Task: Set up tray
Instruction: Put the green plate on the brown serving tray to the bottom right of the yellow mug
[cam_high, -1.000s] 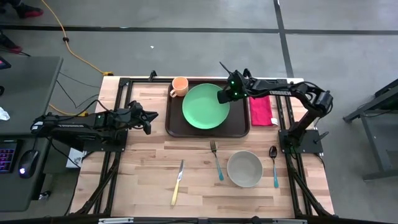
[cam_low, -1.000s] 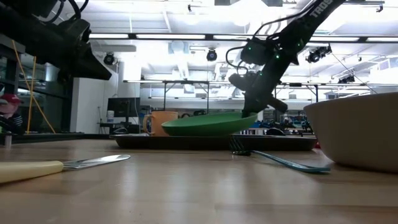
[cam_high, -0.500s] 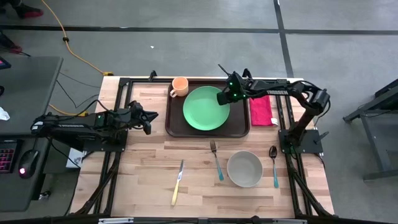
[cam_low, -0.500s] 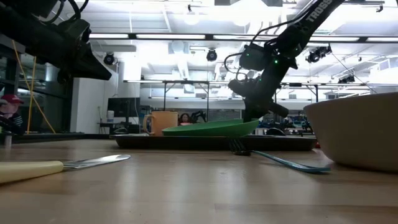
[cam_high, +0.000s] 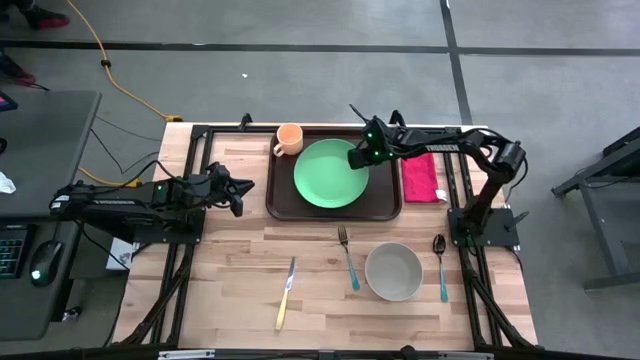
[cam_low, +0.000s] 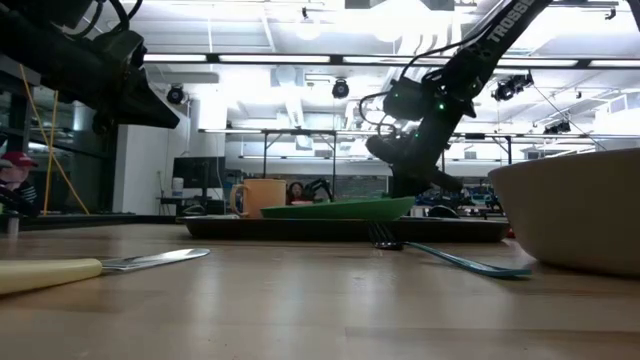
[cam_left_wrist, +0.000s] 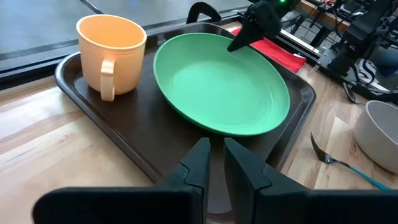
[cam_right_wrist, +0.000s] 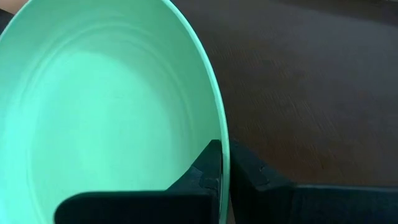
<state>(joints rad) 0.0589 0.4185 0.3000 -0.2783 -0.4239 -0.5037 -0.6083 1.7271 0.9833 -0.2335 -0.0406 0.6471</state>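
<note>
The dark brown tray (cam_high: 284, 197) lies at the far middle of the table. On it stand an orange cup (cam_high: 289, 138) and a green plate (cam_high: 330, 173). My right gripper (cam_high: 358, 158) is shut on the plate's far right rim. The plate's left part is down on the tray (cam_low: 300, 226) and its right rim is a little higher. My left gripper (cam_high: 238, 196) hangs left of the tray, its fingers (cam_left_wrist: 200, 163) a narrow gap apart with nothing between them. My right gripper pinches the plate's rim (cam_right_wrist: 222, 127) at its far right side, one finger over the inner face and one under the outer face. The fingers slant down from the table's far right. The plate (cam_low: 335, 208) lies nearly level, its held side slightly raised.
A red napkin (cam_high: 419, 177) lies right of the tray. Nearer the front edge are a fork (cam_high: 348, 257), a beige bowl (cam_high: 393, 271), a spoon (cam_high: 441, 266) and a yellow-handled knife (cam_high: 285, 293).
My right gripper has come down toward the tray with the plate still in its hold. The plate's raised right side has sunk and the plate has gone from tilted to nearly level on the tray.
</note>
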